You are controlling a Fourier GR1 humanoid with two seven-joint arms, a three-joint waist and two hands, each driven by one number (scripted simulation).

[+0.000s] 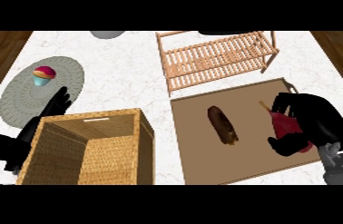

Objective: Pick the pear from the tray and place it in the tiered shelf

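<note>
A dark red pear [284,124] with a thin stem lies at the right side of the brown tray [201,159]. My right hand [313,121] covers it from the right, fingers curled under and round it, hiding part of the fruit. Whether the pear is off the tray I cannot tell. The wooden slatted tiered shelf [213,59] stands behind the tray, at the top middle. My left hand [52,110] rests open at the left, fingers up, behind the wicker basket.
A tall wicker basket [90,148] stands at the lower left. A dark brown elongated pastry [222,124] lies mid-tray. A cupcake [43,75] sits on a grey round mat [26,96]. A grey bowl [107,34] shows at the top edge.
</note>
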